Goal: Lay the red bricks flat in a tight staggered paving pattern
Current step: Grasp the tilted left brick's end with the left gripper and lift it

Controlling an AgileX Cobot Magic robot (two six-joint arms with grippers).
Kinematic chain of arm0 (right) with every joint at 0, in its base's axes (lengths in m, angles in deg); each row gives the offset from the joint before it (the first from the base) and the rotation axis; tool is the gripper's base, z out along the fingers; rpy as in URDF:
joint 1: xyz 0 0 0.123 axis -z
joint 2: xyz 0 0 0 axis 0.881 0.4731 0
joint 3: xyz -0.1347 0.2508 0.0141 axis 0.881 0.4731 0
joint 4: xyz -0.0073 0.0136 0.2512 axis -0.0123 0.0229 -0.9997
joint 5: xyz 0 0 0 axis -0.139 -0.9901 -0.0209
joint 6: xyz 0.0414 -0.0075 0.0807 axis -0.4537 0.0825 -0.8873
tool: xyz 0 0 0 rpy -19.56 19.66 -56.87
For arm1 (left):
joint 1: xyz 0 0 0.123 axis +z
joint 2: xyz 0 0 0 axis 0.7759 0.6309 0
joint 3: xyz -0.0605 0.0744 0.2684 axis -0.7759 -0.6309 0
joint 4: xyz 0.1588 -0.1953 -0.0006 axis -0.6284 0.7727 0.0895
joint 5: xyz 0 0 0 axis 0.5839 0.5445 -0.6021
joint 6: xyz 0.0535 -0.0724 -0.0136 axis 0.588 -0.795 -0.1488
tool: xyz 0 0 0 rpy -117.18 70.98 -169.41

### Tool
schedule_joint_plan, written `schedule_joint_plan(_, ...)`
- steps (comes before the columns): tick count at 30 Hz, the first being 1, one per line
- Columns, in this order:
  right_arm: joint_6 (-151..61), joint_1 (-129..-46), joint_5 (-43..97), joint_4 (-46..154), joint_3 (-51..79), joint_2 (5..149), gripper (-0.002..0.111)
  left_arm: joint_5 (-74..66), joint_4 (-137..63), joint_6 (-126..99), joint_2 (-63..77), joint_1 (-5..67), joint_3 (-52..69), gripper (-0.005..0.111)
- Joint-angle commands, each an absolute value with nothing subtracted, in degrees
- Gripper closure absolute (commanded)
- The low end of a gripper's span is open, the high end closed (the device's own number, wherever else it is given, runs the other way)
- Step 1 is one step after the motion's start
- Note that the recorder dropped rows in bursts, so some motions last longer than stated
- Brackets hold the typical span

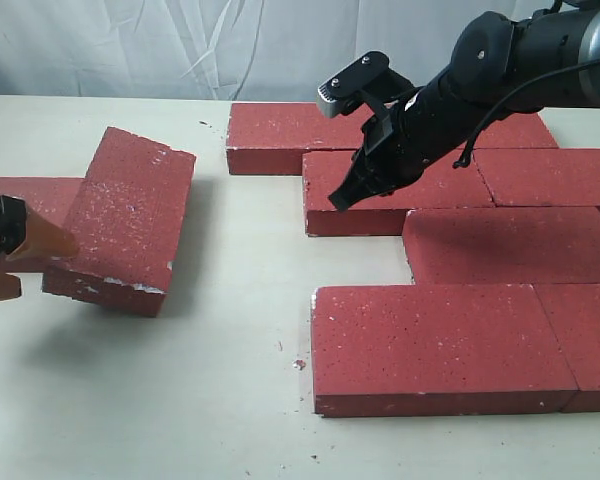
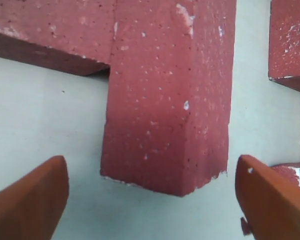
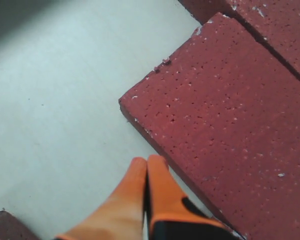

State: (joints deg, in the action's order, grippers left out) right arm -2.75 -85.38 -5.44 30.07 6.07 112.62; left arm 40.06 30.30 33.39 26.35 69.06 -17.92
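Several red bricks point(image 1: 430, 340) lie flat in staggered rows on the right half of the table. One more red brick point(image 1: 125, 220) leans tilted on a flat brick point(image 1: 30, 195) at the far left. My left gripper point(image 1: 25, 265) is open just short of the tilted brick's near end point(image 2: 170, 110), its orange fingers point(image 2: 35, 200) wider apart than the brick. My right gripper point(image 1: 340, 200) is shut and empty. It hovers at the left end of the second-row brick point(image 1: 325, 175), its tips point(image 3: 147, 162) close beside that brick's edge point(image 3: 225, 115).
The pale table point(image 1: 230, 400) shows bare between the two brick groups and along the front. A small crumb point(image 1: 298, 364) lies by the front brick. A white cloth backdrop point(image 1: 130, 50) hangs behind the table.
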Motion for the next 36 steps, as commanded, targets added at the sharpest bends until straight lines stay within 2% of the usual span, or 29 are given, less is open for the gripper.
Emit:
schedule_joint_plan(1,-2.61,-85.16,-4.71,29.73,6.24,112.52,0.109,39.53,34.36,36.09,26.35,69.05,-19.14,0.022)
schedule_joint_plan(9,-2.61,-85.16,-4.58,29.73,6.24,112.52,0.109,39.55,36.21,37.60,26.35,68.61,-20.04,0.022)
schedule_joint_plan(17,-2.61,-85.16,-4.58,29.73,6.24,112.52,0.109,32.97,38.82,37.78,26.49,62.59,-20.04,0.022)
schedule_joint_plan(28,-2.61,-85.16,-4.59,29.08,6.24,112.52,0.109,33.44,40.83,37.95,29.81,61.51,-20.04,0.022)
schedule_joint_plan(36,-2.61,-85.16,-4.15,29.06,6.24,112.52,0.109,37.42,48.23,48.02,33.97,61.51,-20.04,0.025)
